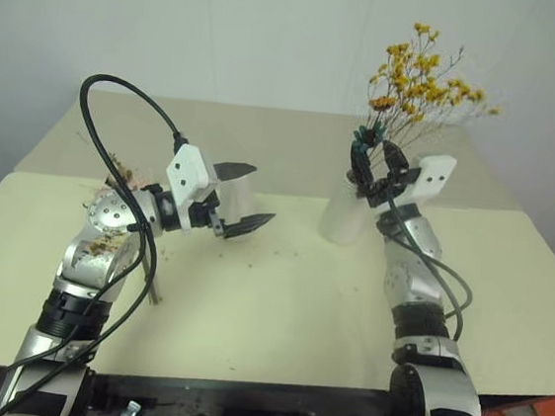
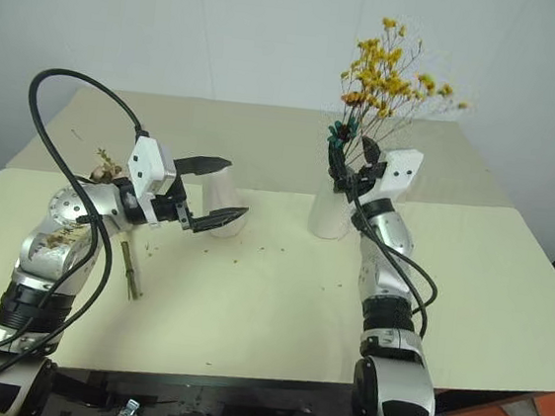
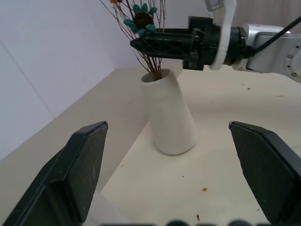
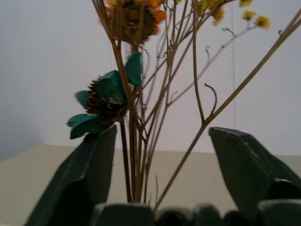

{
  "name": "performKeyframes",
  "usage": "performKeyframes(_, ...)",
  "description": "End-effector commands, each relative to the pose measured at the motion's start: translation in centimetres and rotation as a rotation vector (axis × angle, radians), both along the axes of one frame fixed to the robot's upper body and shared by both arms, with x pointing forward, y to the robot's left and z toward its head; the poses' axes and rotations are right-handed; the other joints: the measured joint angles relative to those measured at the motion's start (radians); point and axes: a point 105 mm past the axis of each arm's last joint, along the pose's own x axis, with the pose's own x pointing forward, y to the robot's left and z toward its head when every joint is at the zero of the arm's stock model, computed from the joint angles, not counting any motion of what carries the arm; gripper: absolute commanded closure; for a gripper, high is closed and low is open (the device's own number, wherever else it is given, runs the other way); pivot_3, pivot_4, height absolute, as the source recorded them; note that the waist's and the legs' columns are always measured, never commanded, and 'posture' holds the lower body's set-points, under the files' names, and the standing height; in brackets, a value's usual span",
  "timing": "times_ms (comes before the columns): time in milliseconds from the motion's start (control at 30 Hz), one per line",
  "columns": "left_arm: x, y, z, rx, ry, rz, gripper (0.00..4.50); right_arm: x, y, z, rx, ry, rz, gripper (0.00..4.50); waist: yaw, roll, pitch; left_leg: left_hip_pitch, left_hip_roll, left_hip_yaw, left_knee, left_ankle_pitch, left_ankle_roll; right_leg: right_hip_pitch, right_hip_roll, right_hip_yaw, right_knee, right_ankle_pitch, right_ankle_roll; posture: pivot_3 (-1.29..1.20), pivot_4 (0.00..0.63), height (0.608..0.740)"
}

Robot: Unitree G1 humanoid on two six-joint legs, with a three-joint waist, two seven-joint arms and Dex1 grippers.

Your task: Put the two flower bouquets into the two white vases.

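Observation:
The slim white vase [image 1: 344, 218] stands mid-table with the yellow-orange bouquet [image 1: 422, 82] upright in its mouth; a teal flower [image 4: 106, 96] sits among the stems. My right gripper [image 1: 374, 159] hangs just above that mouth, open, with the thin stems [image 4: 136, 160] loose between its fingers [image 4: 89, 174]. The wider white vase [image 1: 238, 199] stands to the left. My left gripper [image 1: 259, 194] is open and level right by it, with nothing held. The pink rose bouquet [image 1: 122, 180] lies on the table behind my left arm, mostly hidden, its stem end [image 2: 131, 270] poking out.
The cream table [image 1: 277, 307] carries small crumbs of dried petals [image 1: 252, 258] in front of the vases. Its far edge meets a pale wall. A black cable [image 1: 121, 87] loops above my left arm.

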Motion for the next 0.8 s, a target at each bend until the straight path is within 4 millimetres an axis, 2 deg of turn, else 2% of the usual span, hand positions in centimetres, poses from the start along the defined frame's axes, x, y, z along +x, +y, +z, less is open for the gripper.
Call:
performKeyframes(33,-0.2,-0.1,0.9,-0.001,-0.051,-0.007,0.0,-0.9,-0.5,1.7,-0.055,-0.064,-0.033,0.01,0.0,0.0,0.0,0.0,0.0,0.0,0.0,0.0,0.0,0.0,0.0,0.0,0.0,0.0,0.0,0.0,0.15,0.74)
performKeyframes(267,-0.1,-0.3,1.1,-0.009,-0.048,-0.014,0.0,-0.8,-1.7,1.2,-0.133,0.035,-0.115,0.01,-0.001,0.0,0.0,0.0,0.0,0.0,0.0,0.0,0.0,0.0,0.0,0.0,0.0,0.0,0.0,0.0,0.15,0.74)
performKeyframes(367,-0.2,-0.2,1.4,-0.009,-0.054,-0.02,0.0,-1.7,-1.4,1.6,-0.208,0.024,-0.08,0.01,0.001,0.0,0.0,0.0,0.0,0.0,0.0,0.0,0.0,0.0,0.0,0.0,0.0,0.0,0.0,0.0,0.15,0.74)
performKeyframes(600,-0.4,0.3,0.7,0.027,-0.037,-0.009,0.0,-3.4,-0.4,0.3,-0.391,0.164,0.048,0.01,0.0,0.0,0.0,0.0,0.0,0.0,0.0,0.0,0.0,0.0,0.0,0.0,0.0,0.0,0.0,0.0,0.15,0.74)
performKeyframes(667,-0.5,0.5,0.7,0.012,-0.028,-0.002,0.0,-3.5,-0.6,0.0,-0.422,0.229,0.044,0.01,0.001,0.0,0.0,0.0,0.0,0.0,0.0,0.0,0.0,0.0,0.0,0.0,0.0,0.0,0.0,0.0,0.15,0.74)
performKeyframes(800,-0.5,1.2,0.5,-0.003,-0.011,0.023,0.0,-4.1,-1.2,0.5,-0.458,0.239,0.028,0.01,0.002,0.0,0.0,0.0,0.0,0.0,0.0,0.0,0.0,0.0,0.0,0.0,-0.001,0.0,0.0,0.0,0.15,0.74)
